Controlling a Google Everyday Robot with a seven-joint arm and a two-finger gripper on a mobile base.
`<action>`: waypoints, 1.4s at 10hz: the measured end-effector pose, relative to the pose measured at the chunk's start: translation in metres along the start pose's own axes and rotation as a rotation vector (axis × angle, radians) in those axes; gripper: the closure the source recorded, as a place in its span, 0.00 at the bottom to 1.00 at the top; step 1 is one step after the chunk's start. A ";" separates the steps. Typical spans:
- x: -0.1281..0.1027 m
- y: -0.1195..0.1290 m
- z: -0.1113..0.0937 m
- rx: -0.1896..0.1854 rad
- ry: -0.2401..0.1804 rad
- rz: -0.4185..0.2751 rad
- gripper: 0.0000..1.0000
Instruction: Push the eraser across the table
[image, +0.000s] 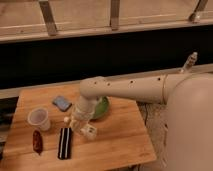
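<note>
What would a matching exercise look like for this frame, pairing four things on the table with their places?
Things:
1. eraser
2. blue-grey pad
3. dark red packet
4. clear cup

Places:
A. between the pad and the packet
B. farthest left along the near edge
C. toward the far edge, left of the green object
D. near edge, just left of the gripper

Pairs: 1-D, 2-C, 3-B, 4-A.

The gripper hangs low over the table, beside the eraser's far end.

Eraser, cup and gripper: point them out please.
eraser (64, 143), camera view, middle of its top.
cup (39, 121), camera view, its side wall.
gripper (76, 123), camera view, its tip, near the eraser's far end.
</note>
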 end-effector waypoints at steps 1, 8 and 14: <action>0.002 -0.001 0.010 0.008 0.022 -0.002 1.00; 0.006 -0.029 0.063 -0.017 0.110 0.084 1.00; 0.026 -0.049 0.097 0.012 0.231 0.166 1.00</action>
